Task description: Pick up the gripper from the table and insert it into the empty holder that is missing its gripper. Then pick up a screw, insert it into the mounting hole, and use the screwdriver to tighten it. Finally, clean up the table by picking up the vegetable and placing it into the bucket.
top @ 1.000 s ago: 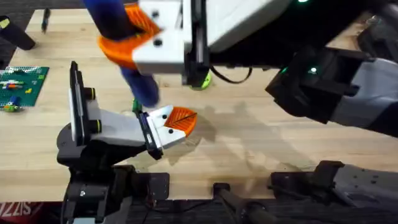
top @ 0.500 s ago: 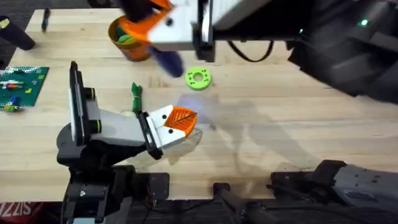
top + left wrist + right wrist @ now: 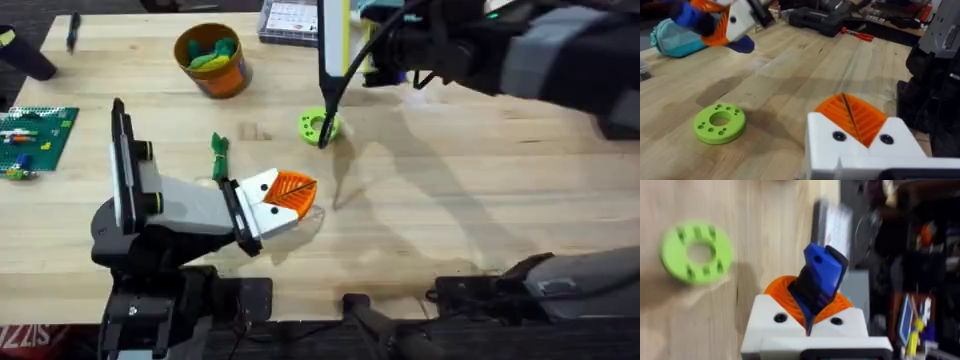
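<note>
My left gripper (image 3: 290,192) rests low over the table (image 3: 450,220) near its front, its orange pads (image 3: 850,115) pressed together, shut with nothing seen between them. My right gripper (image 3: 810,300) is shut on the blue screwdriver (image 3: 822,272); in the left wrist view that right gripper (image 3: 722,25) hangs above the far side of the table, beyond the lime-green ring disc (image 3: 719,122). The dark-green vegetable (image 3: 218,152) lies on the wood just beyond my left gripper. Farther back stands the orange bucket (image 3: 212,70) with toy pieces inside. The loose gripper piece, the holder and the screw are out of view.
The lime-green ring disc (image 3: 318,125) lies mid-table under the right arm (image 3: 500,50). A green brick board (image 3: 35,135) sits at the left edge and a parts box (image 3: 290,15) at the back edge. A teal pouch (image 3: 675,37) lies beyond the ring.
The right arm with the screwdriver swung from over the bucket area toward the back right, uncovering the bucket and the ring disc. The left arm stayed still.
</note>
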Motion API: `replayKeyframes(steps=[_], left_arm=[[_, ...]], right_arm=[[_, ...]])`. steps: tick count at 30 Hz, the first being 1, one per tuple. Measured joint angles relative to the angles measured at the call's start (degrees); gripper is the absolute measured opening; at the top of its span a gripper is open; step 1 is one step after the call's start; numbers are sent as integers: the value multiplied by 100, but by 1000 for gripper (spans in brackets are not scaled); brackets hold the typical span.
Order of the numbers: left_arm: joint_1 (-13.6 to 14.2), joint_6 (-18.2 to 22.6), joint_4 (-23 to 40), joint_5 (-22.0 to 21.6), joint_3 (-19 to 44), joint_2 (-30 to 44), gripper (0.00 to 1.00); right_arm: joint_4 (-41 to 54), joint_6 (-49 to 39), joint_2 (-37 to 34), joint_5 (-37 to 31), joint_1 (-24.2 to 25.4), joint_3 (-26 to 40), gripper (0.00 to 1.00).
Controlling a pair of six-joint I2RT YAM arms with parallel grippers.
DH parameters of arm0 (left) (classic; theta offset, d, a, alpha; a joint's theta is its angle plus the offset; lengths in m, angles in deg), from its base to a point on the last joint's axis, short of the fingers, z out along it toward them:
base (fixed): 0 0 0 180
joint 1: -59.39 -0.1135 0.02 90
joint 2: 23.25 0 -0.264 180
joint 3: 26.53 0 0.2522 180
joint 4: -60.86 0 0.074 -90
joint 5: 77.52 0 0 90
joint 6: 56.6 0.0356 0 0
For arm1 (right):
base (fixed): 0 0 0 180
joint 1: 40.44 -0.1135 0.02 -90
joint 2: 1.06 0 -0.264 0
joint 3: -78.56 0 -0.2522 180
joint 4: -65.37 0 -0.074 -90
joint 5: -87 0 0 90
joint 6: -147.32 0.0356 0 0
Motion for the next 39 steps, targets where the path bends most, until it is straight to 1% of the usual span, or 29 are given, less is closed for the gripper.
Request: replayKeyframes(steps=[4,11,15,19,20,21,24,26,27,28,31,32,35,36,37,38,39], left_arm=[[0,0,-9,-29,0,0,18],[0,0,-12,-52,0,0,18],[0,0,-13,-52,0,0,18],[0,0,-13,-52,0,0,18],[0,0,-12,-52,0,0,18],[0,0,-11,-52,0,0,18],[0,0,-11,-52,0,0,18],[0,0,-12,-53,0,0,18],[0,0,-13,-54,0,0,18],[0,0,-13,-54,0,0,18],[0,0,-13,-54,0,0,18],[0,0,-13,-54,0,0,18],[0,0,-13,-58,0,0,19],[0,17,-15,-72,0,0,72],[0,12,-15,-84,0,0,199],[0,0,-15,-93,0,0,263],[0,26,-18,-102,0,0,378]], right_arm=[[-3,-334,-565,-331,346,0,8],[-50,-953,-1383,-566,795,8,8],[-87,-1148,-1611,-667,898,22,8],[-82,-1201,-1632,-689,903,51,8],[-82,-1200,-1634,-691,903,52,26],[-78,-1202,-1631,-689,903,55,75],[-50,-1214,-1639,-689,903,55,305],[-44,-1212,-1642,-689,903,55,373],[69,-1161,-1642,-689,900,78,456],[133,-1127,-1642,-692,894,96,510],[302,-961,-1622,-740,868,232,929],[415,-854,-1586,-763,849,286,977],[614,-256,-1518,-925,738,284,993],[624,26,-1508,-988,702,284,993],[650,367,-1485,-1045,664,282,993],[720,700,-1445,-1098,632,275,993],[796,1011,-1387,-1128,601,267,993]])
